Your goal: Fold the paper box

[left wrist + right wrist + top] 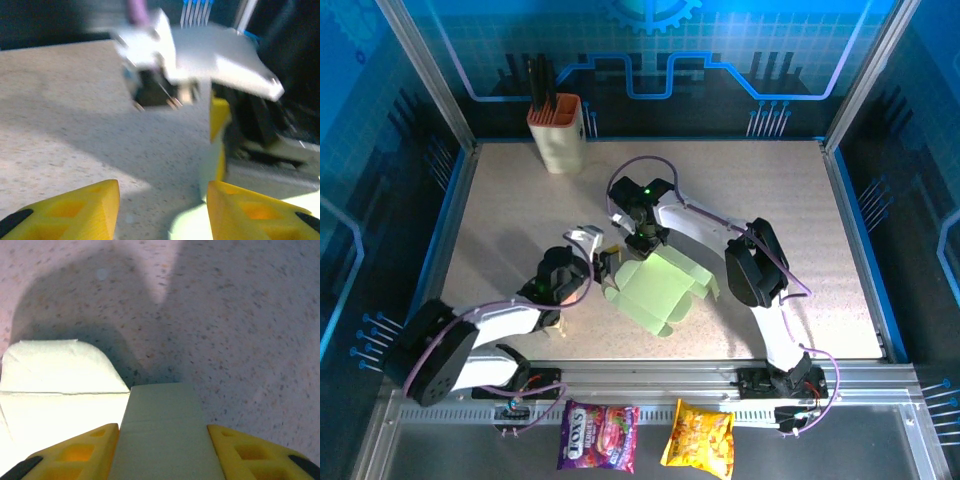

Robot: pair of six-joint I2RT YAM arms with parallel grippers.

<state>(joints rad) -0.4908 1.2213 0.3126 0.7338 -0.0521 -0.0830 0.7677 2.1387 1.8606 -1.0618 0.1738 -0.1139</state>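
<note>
1. Paper box [655, 290]: a pale green creased sheet lying mostly flat near the middle of the table [520, 200], between the two grippers. Its flaps are spread and no walls are closed yet
2. Right gripper [642, 248]: reaches down onto the far edge of the sheet. In the right wrist view its yellow fingers [75, 455] stand apart with a creased panel [160, 410] filling the gap. It cannot be told whether they press on it
3. Left gripper [603, 266]: sits at the sheet's left edge with its jaws apart. Only bare table and a corner of green card lie between them, so it holds nothing
4. Handling (judgement): the card looks light and thin. It should be stiff across a panel and fold readily along a crease. It is likely to slide on the smooth table unless pinned, and to dent or buckle under a hard squeeze
5. Hold (judgement): lift a flap by its free edge, away from the crease, while the other gripper presses the base panel down
</note>
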